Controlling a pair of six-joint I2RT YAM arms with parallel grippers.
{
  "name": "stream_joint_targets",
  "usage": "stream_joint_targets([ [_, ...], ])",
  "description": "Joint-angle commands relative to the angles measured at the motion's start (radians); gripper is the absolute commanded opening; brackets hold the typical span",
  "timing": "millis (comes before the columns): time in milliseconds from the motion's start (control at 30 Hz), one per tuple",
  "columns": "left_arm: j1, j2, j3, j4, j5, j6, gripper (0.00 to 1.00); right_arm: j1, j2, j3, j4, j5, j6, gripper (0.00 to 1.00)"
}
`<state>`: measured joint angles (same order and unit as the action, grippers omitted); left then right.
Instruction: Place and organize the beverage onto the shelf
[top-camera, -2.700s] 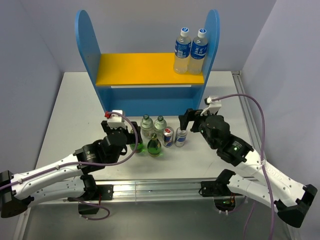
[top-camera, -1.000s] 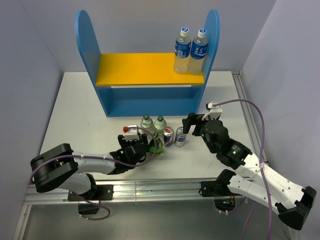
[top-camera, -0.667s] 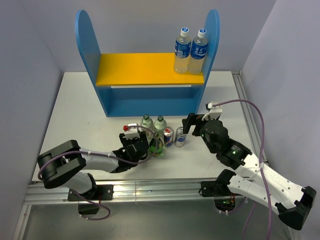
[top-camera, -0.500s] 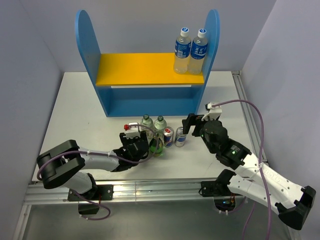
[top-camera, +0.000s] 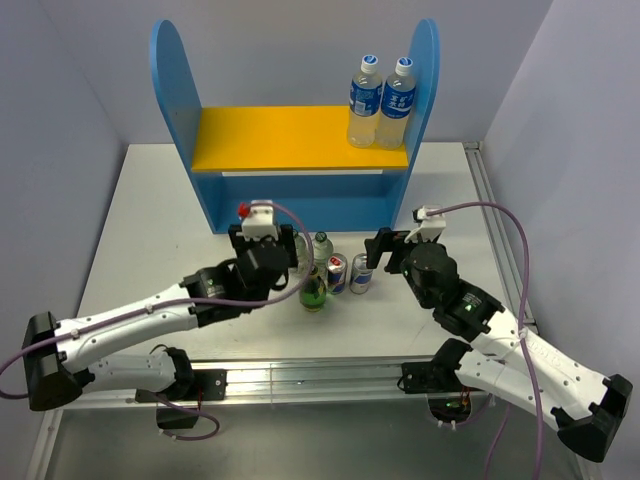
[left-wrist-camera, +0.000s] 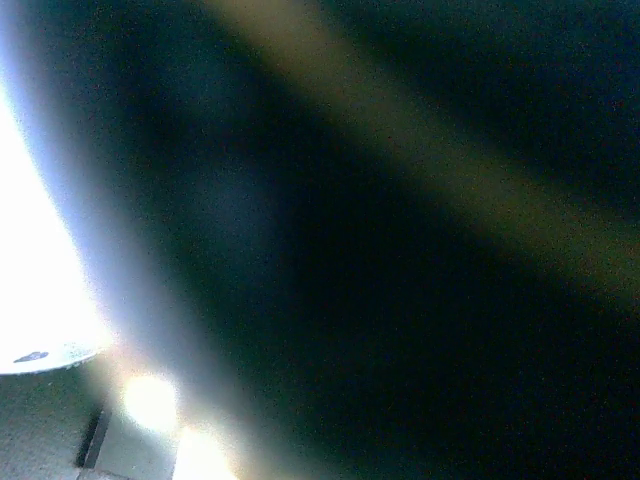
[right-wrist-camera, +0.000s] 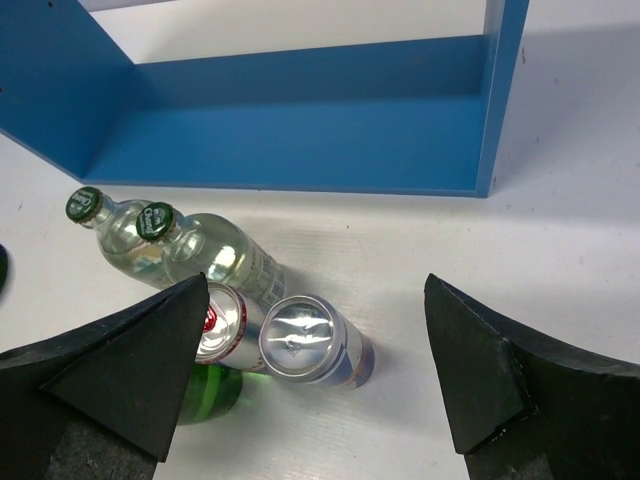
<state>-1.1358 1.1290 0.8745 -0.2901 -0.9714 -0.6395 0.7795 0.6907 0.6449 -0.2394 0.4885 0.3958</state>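
We find the silver can (right-wrist-camera: 305, 342) at lower centre, before the shelf (right-wrist-camera: 300, 150). It looks light, slick and dentable, so we'd grasp mid-body. The right gripper (right-wrist-camera: 315, 285) gapes above it. Whether the left gripper (top-camera: 266, 243) is closed, we cannot tell.

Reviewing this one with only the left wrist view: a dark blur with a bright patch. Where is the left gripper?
Observer: The top view puts the left gripper beside the two short clear bottles, in front of the shelf.
Operator: What else stands there?
Observer: Two cans and one green bottle, close together.
Operator: And the right gripper?
Observer: The right gripper is open; its wrist view looks down on the cans.
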Motion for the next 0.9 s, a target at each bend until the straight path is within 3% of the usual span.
stream_joint_targets([
  [0,0.077,-0.026,0.203,0.069,0.035,0.216,0.00,0.006,-0.017,-0.011,0.046,0.019,-0.003,0.95],
  [233,0.344,0.225,0.619,0.045,0.255,0.429,0.00,0.006,-0.023,-0.016,0.055,0.025,-0.005,0.95],
  [467,0.554,0.440,0.984,-0.066,0.408,0.431,0.00,0.006,-0.059,-0.030,0.049,0.038,-0.002,0.95],
  [667,0.656,0.557,1.083,-0.093,0.450,0.443,0.00,0.006,-0.080,-0.040,0.052,0.038,0.002,0.95],
  [867,0.757,0.584,1.034,-0.070,0.482,0.412,0.00,0.006,-0.085,-0.042,0.054,0.038,0.002,0.95],
])
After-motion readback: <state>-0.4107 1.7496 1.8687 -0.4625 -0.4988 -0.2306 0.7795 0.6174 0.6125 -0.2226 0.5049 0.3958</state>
